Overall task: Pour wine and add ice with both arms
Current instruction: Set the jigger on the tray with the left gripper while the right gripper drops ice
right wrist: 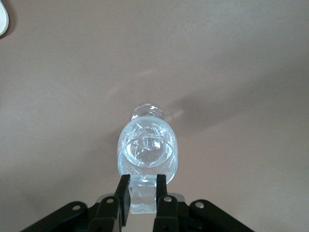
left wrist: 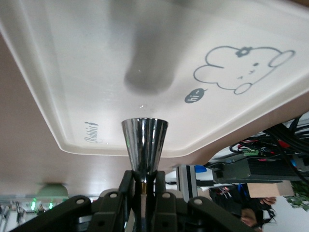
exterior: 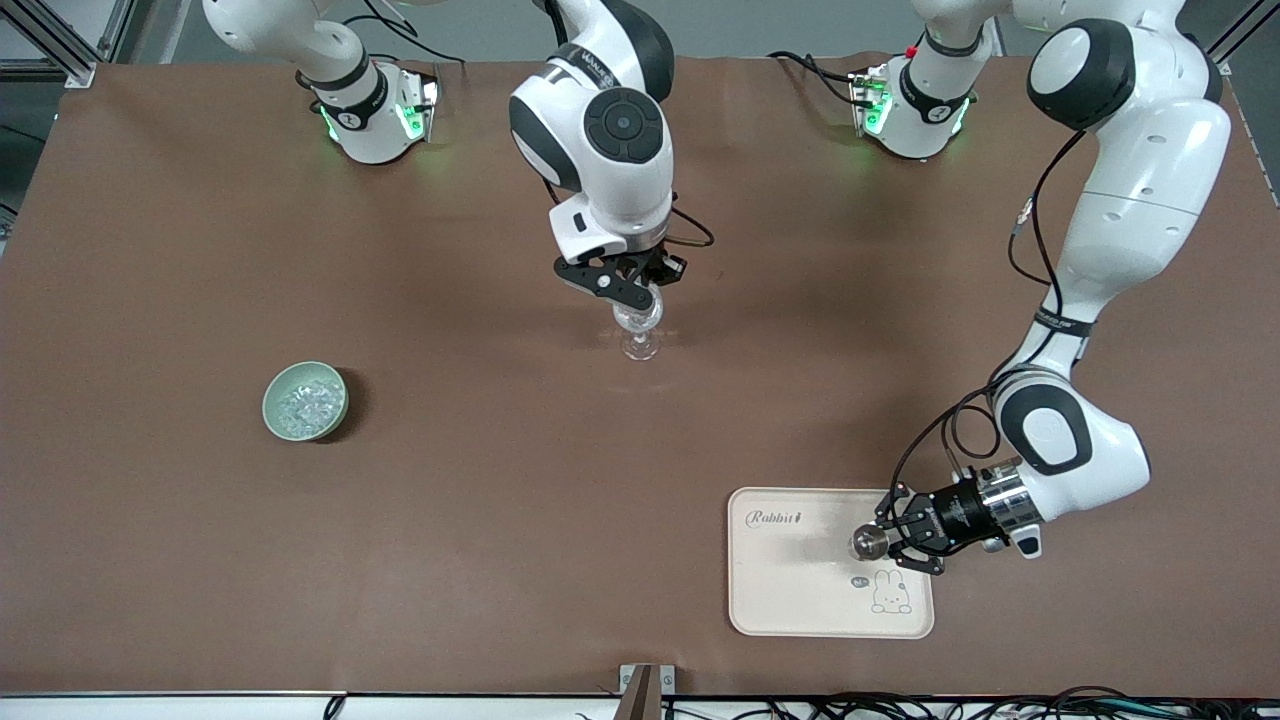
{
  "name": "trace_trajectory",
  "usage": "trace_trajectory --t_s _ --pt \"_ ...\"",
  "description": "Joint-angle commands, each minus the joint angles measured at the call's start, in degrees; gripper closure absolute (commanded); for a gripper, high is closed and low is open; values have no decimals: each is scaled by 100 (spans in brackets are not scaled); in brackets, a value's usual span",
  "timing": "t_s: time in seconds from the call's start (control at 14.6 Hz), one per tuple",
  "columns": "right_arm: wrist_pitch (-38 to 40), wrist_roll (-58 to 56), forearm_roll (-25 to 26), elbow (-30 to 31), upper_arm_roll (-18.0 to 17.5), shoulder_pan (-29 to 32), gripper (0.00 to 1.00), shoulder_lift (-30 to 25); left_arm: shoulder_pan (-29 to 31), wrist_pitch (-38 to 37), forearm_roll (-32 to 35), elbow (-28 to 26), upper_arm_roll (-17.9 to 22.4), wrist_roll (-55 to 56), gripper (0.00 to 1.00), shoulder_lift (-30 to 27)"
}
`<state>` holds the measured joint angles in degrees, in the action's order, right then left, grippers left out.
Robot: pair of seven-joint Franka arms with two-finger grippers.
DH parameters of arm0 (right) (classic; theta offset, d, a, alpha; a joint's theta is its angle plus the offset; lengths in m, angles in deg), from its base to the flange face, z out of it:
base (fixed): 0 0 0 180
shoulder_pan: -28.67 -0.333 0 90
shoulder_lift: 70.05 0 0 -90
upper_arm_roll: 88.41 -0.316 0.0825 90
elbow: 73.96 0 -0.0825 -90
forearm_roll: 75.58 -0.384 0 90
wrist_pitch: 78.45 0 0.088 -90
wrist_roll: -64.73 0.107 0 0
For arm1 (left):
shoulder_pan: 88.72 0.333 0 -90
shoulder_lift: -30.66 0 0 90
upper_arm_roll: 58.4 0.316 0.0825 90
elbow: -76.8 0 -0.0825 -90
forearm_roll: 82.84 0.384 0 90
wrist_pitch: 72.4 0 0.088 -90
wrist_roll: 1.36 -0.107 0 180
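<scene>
The right tool (exterior: pixel 640 290) is clenched on a clear, rounded wine glass (exterior: pixel 639 322) w/ a stem and foot, over the middle of the matte brown desk (exterior: pixel 480 500). The left tool (exterior: pixel 893 540) is clamped on a shiny, tapered metal cup (exterior: pixel 868 542), held on its side above a smooth cream tray (exterior: pixel 790 600) w/ rounded corners and a rabbit print. Ice (exterior: pixel 303 403), small glassy chunks, sits in the pale green bowl (exterior: pixel 274 400) toward the right arm's end.

A high front camera faces both arm bases across the table (exterior: pixel 500 500), while wrist cameras look closely past their fingers, the left sharing the tray (exterior: pixel 790 600) (left wrist: pixel 72 72).
</scene>
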<state>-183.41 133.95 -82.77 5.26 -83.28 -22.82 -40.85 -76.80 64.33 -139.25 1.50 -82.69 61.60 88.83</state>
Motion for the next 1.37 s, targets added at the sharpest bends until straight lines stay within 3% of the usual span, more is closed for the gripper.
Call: trace_trajectory --t_s 0.0,0.48,0.82,0.89,0.96,1.03,1.1,1.17,1.3 --pt "19 92 -133 -12 76 -134 98 33 -58 56 -581 192 -58 -476 100 213" --pt "63 83 -107 -12 85 -143 97 112 -49 56 -1258 192 -58 -951 100 414" --pt "63 83 -72 -12 85 -195 95 165 -84 56 -1302 192 -58 -1189 98 494" --pt "63 74 -54 -12 85 -195 93 165 -75 56 -1363 192 -58 -1189 92 494" --pt "63 74 -45 -12 94 -195 92 165 -75 56 -1407 174 -50 -1189 74 494" --pt "55 74 -45 -12 94 -195 90 165 -75 56 -1408 174 -50 -1189 48 503" --pt "55 65 -45 -12 94 -195 89 165 -84 65 -1408 174 -50 -1198 10 494" --pt "55 56 -36 -12 94 -187 87 165 -102 65 -1408 174 -41 -1198 0 494" --pt "46 56 -28 -12 103 -187 86 165 -84 56 -1381 157 -32 -1189 0 450"
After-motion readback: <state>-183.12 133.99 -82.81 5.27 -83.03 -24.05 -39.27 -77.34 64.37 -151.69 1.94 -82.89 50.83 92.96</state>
